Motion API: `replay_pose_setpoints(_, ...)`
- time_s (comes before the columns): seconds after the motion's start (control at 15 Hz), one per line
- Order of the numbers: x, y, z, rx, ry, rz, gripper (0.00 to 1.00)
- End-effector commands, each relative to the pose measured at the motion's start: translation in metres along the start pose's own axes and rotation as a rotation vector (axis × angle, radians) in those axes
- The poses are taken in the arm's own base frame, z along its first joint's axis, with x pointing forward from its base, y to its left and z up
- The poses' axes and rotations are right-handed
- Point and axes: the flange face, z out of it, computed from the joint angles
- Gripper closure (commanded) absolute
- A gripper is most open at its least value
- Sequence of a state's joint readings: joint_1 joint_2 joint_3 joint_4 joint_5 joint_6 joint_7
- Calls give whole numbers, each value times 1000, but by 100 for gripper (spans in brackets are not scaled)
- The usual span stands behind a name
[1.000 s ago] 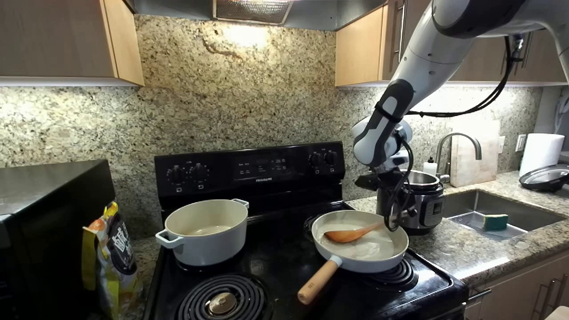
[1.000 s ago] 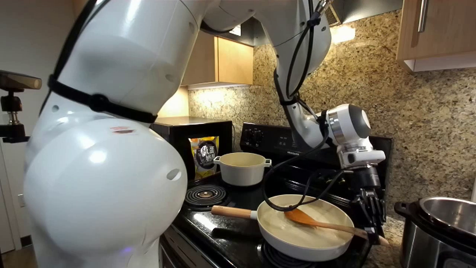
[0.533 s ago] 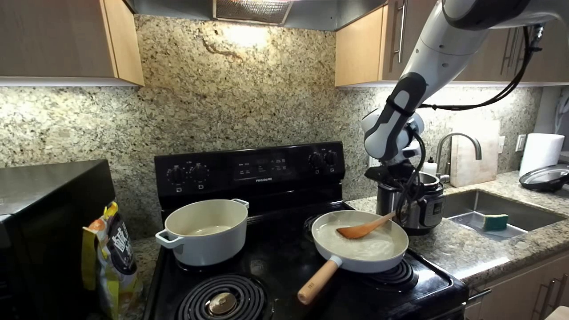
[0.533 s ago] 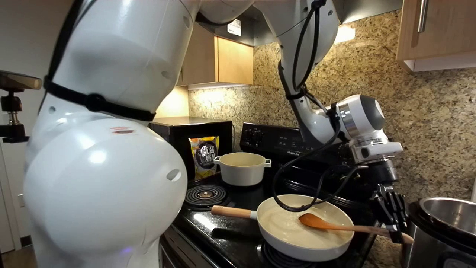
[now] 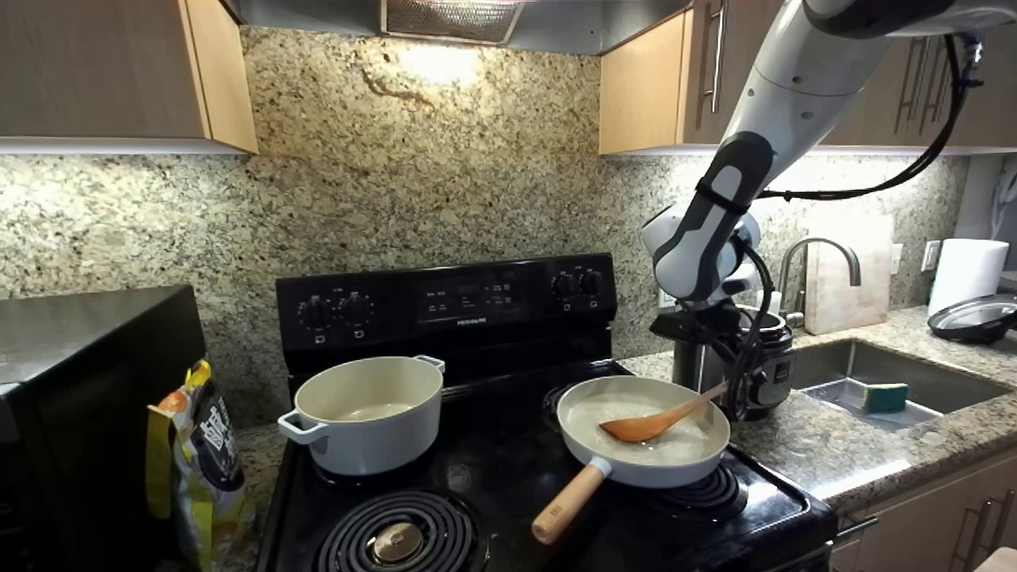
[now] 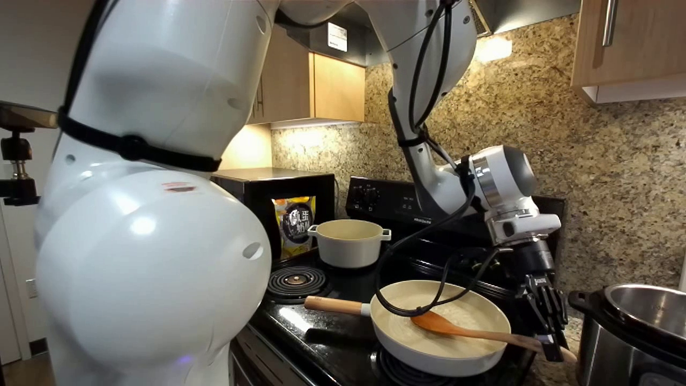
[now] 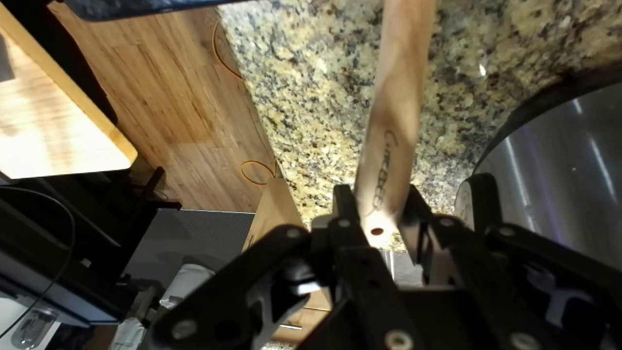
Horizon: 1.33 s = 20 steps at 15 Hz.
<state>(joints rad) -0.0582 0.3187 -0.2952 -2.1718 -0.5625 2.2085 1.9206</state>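
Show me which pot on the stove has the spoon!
The shallow pan with one long wooden handle: the spoon reaches into it. The deep pot with two small handles has none.

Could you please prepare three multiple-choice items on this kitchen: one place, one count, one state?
1. The orange-brown wooden spoon has its head in:
A) a sink
B) a round cream-lined frying pan
C) a drawer

2. Side handles of the deep pale pot:
A) two
B) four
C) none

3. The black two-fingered gripper is:
A) spread wide
B) closed on nothing
C) gripping the spoon

1 B: within the rim in both exterior views.
2 A: an exterior view shows two loops.
3 C: the wrist view shows the spoon's handle pinched.
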Motion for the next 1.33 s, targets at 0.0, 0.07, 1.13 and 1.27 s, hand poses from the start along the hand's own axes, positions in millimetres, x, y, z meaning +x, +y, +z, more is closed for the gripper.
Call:
replay_pose_setpoints(0.0, -23, 2, -17, 40, -26, 17, 89)
replay_pose_setpoints(0.07, -29, -2, -23, 49, -36, 24, 89)
replay_pose_setpoints(1.13, 11, -16, 10, 46, -99, 142, 89)
replay_pose_setpoints(1.27, -1, -10, 8, 44, -125, 128, 89)
